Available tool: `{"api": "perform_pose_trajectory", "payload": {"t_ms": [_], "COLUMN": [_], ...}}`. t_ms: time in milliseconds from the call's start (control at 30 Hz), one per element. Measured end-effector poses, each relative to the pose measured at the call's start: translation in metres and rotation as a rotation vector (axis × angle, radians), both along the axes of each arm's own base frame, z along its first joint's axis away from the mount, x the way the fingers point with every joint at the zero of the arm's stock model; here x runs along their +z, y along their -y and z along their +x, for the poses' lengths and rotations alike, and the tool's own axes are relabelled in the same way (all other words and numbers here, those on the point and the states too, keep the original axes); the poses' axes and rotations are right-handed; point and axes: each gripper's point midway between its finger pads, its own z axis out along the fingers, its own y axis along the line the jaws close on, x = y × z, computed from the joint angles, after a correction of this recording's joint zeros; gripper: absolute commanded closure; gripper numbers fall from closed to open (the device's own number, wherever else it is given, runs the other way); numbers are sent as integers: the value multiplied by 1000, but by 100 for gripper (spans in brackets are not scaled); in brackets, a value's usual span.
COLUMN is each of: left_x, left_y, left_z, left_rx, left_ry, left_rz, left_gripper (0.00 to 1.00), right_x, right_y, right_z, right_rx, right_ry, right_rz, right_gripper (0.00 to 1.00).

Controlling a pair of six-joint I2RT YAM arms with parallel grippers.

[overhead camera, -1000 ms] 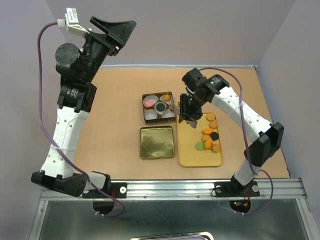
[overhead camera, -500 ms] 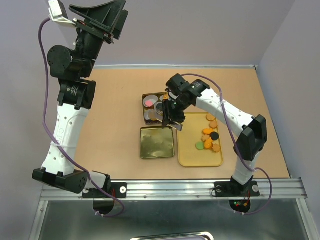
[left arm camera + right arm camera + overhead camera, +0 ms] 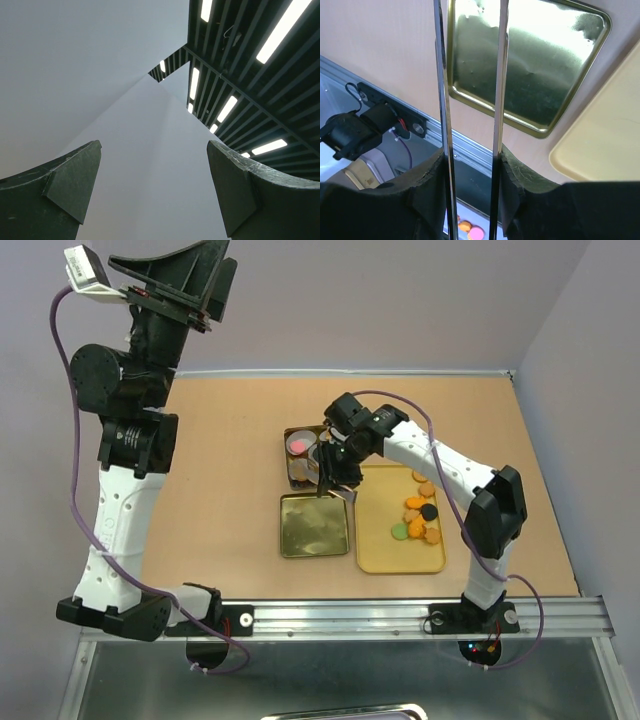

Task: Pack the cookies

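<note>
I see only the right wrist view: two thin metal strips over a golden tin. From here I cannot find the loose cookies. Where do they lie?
Observer: The loose cookies lie in a cluster on the yellow tray, along its right side, right of the golden tin.
Operator: And the tin for packing?
Observer: The square tin stands directly behind the golden one, partly under the right arm; a pink cookie shows inside.
Operator: Is the left arm in the way?
Observer: No. The left gripper is raised high, open, pointing at the ceiling.
</note>
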Motion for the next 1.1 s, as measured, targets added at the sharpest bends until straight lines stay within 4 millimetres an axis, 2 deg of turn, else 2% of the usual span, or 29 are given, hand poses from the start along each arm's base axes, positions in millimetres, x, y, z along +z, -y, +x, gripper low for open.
{"api": "perform_pose_trajectory", "payload": {"t_ms": [200, 467, 567, 767, 1100], "left_x": [6, -6, -9, -9, -3], "left_y": [-6, -12, -14, -14, -13], "left_z": [-11, 13, 18, 18, 24], "left_rx": [17, 30, 30, 15, -5], "left_ry": [13, -38, -49, -50, -36], "left_rz": [-5, 2, 6, 2, -14], "left_gripper": [1, 1, 1, 1, 1], "right_x": [-15, -31, -30, -32, -30], "right_y": [-1, -1, -4, -11, -12], "right_z": [5, 15, 19, 26, 28], "right_rx": [-6, -32, -41, -43, -41], "right_ry": [-13, -6, -2, 5, 13], "right_rz": [-28, -71, -70, -64, -61], "right_gripper": [68, 68, 68, 65, 60]}}
